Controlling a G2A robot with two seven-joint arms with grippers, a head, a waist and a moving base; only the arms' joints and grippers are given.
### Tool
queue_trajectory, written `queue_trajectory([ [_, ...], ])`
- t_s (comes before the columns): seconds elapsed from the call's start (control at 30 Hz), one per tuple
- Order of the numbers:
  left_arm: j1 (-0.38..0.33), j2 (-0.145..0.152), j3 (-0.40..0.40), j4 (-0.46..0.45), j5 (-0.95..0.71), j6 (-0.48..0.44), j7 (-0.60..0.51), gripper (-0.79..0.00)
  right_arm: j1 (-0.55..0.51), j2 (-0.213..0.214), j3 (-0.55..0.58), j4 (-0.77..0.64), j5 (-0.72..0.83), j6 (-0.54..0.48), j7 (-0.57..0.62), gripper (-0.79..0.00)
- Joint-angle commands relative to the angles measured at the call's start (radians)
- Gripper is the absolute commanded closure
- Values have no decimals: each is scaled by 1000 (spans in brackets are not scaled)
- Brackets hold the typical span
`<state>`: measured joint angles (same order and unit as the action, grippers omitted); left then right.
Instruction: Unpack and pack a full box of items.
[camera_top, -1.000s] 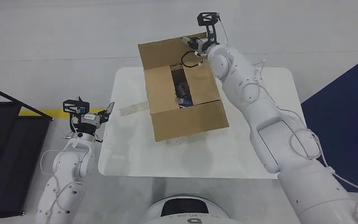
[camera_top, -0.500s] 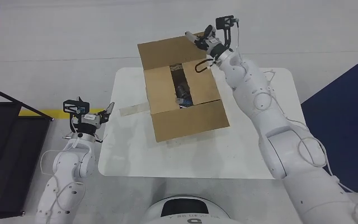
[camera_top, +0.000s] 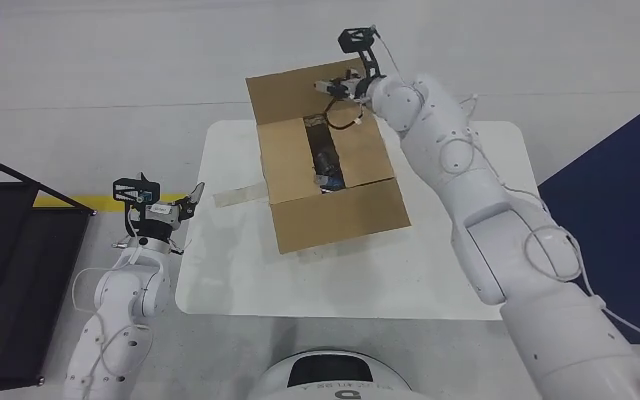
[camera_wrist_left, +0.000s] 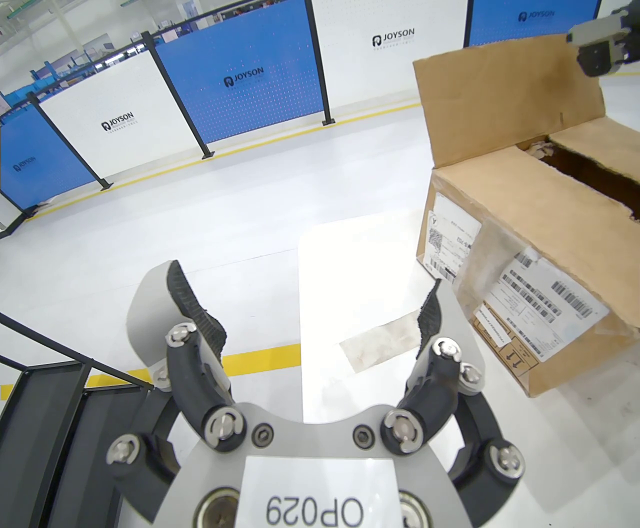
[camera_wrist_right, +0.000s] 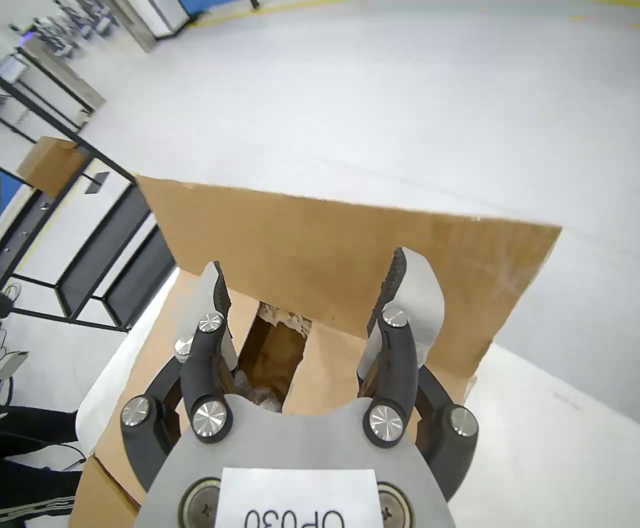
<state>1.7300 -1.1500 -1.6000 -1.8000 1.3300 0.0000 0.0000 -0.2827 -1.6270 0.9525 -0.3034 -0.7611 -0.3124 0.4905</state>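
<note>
I see pale grey floor all round, a black rack at nine o'clock, and blue-and-white partition panels beyond.

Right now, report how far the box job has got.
Done: the far flap stands open. In hand: the open right end effector hovers at that flap; the left end effector, open, holds nothing. Left: items lie inside the box between half-closed flaps, not yet unpacked.

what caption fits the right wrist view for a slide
Open right pincer poised over the cardboard box, its far flap raised.
</note>
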Motion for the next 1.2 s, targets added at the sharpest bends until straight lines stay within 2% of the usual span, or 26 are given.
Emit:
queue_trajectory([
  [0.0, 0, 0, 0, 0, 0, 0, 0, -785, 5, -6, -3, 6, 6, 21, 44, -745],
  [0.07, 0, 0, 0, 0, 0, 0, 0, -785, 5, -6, -3, 6, 6, 21, 44, -785],
  [0.17, 0, 0, 0, 0, 0, 0, 0, -785, 5, -6, -3, 6, 6, 21, 44, -785],
  [0.23, 0, 0, 0, 0, 0, 0, 0, -785, 17, -19, -14, 31, 10, 32, 121, -785],
  [0.27, 0, 0, 0, 0, 0, 0, 0, -785, 25, -23, -9, 37, 33, -7, 126, -785],
  [0.37, 0, 0, 0, 0, 0, 0, 0, -785, 44, -13, 12, 71, 79, -200, 152, -785],
  [0.5, 0, 0, 0, 0, 0, 0, 0, -785, 40, 13, 29, 98, 116, -526, 232, -785],
  [0.6, 0, 0, 0, 0, 0, 0, 0, -785, 35, 32, 44, 112, 151, -688, 282, -785],
  [0.67, 0, 0, 0, 0, 0, 0, 0, -785, 31, 41, 51, 105, 173, -700, 315, -785],
  [0.97, 0, 0, 0, 0, 0, 0, 0, -785, 20, 41, 54, 94, 190, -700, 317, -785],
  [1.03, 0, 0, 0, 0, 0, 0, 0, -785, -38, 37, 32, 9, 213, -700, 318, -785],
  [1.17, 0, 0, 0, 0, 0, 0, 0, -785, -110, 61, -63, -85, 239, -700, 318, -785],
])
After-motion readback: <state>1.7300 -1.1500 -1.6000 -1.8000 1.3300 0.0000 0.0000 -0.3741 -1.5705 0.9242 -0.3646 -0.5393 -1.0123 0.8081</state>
